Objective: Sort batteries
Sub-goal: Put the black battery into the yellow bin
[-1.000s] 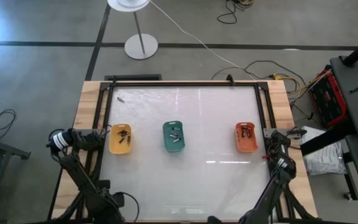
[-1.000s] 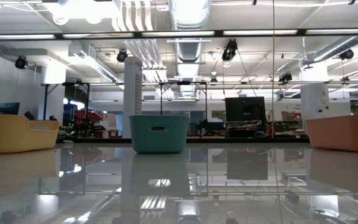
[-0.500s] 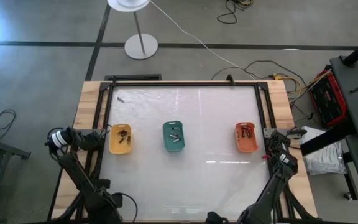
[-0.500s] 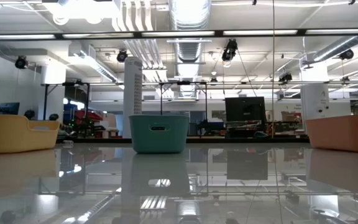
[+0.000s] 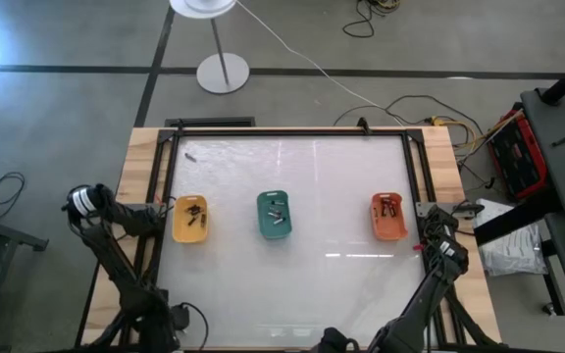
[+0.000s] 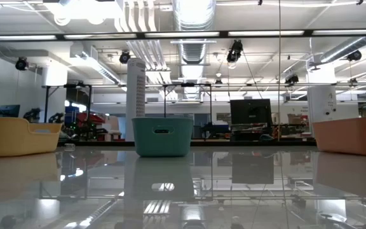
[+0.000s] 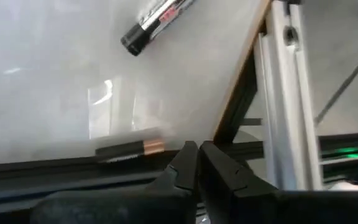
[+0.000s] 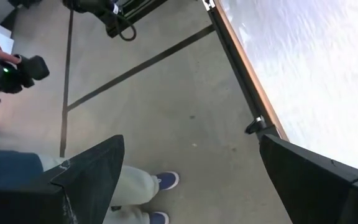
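Batteries, tiny short metal cylinders in dark, silver-grey and red, lie in three small oblong plastic trays lined up across the glossy white table (image 5: 292, 275): dark ones (image 5: 196, 213) in the yellow tray (image 5: 177, 231) toward the left edge, pale ones (image 5: 276, 216) in the green tray (image 5: 261, 227) at the middle, more (image 5: 390, 207) in the orange tray (image 5: 379, 229) by the right edge. One loose speck (image 5: 190, 155) sits near the far left corner, probably a straggler. The left gripper (image 7: 198, 163) hangs off the left edge, fingers pressed together on nothing, with a dark copper-tipped battery (image 7: 129, 150) and a silver-and-red one (image 7: 156, 20) lying just ahead of it. The right gripper (image 8: 188, 180) waits beyond the near edge, fingers spread wide above the floor and a person's blue shoes (image 8: 160, 199). These cells look light, stiff, slick and quick to roll, so pinch across the barrel at mid-length.
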### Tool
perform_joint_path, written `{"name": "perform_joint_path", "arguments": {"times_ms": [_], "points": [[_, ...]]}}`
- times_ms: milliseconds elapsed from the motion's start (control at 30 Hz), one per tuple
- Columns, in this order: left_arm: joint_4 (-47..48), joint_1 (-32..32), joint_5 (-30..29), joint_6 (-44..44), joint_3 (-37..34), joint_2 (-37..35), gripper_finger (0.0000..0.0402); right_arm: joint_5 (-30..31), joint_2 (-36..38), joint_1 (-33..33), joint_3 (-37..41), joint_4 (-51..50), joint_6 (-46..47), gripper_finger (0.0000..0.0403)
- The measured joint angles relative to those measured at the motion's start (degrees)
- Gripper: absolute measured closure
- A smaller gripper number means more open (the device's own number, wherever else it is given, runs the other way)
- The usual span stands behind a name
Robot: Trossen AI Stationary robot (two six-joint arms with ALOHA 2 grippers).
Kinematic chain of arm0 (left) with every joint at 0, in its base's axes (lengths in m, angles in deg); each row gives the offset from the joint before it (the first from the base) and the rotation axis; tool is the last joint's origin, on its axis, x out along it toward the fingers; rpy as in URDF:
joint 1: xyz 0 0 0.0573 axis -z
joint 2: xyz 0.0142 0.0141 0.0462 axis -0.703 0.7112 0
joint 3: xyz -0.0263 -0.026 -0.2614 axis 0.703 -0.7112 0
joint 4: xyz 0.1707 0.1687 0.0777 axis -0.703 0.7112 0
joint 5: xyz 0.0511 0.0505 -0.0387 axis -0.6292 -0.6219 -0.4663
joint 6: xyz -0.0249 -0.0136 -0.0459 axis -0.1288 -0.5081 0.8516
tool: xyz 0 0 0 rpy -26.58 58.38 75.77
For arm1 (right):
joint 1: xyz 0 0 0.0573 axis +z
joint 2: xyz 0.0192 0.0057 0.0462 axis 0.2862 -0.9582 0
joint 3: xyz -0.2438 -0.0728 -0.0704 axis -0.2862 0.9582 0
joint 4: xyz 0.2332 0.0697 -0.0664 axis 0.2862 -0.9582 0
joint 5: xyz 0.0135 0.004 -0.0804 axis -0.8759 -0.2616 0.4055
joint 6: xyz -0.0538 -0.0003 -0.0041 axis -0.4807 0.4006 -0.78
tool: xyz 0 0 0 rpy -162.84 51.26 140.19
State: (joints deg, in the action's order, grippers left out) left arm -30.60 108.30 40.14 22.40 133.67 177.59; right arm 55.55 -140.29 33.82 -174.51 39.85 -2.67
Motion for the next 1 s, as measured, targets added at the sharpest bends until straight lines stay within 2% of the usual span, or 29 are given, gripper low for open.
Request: {"name": "perform_joint_path", "arguments": {"times_ms": [200,433,567,800,1000], "points": [[-3.33,0.99,0.3,2.35,-4.15,0.15,0.0401,0.04,0.01,-0.02,0.0,0.39,2.52,0.0035],[-10.29,1.68,3.54,1.93,-8.32,0.15,0.0402,1.57,0.02,0.01,0.0,0.63,5.85,0.0035],[-10.7,1.73,4.86,-0.47,-9.63,0.14,0.0402,1.62,0.02,-0.07,-0.02,0.83,5.97,0.0035],[-4.12,0.4,6.08,-5.76,-9.53,-1.52,0.0401,1.6,0.02,-0.74,-0.09,0.82,5.69,0.0035],[3.97,-0.68,0.94,-5.16,-5.49,-5.96,0.0401,1.38,0.02,-2.24,-0.09,0.82,4.24,0.0035]]}}
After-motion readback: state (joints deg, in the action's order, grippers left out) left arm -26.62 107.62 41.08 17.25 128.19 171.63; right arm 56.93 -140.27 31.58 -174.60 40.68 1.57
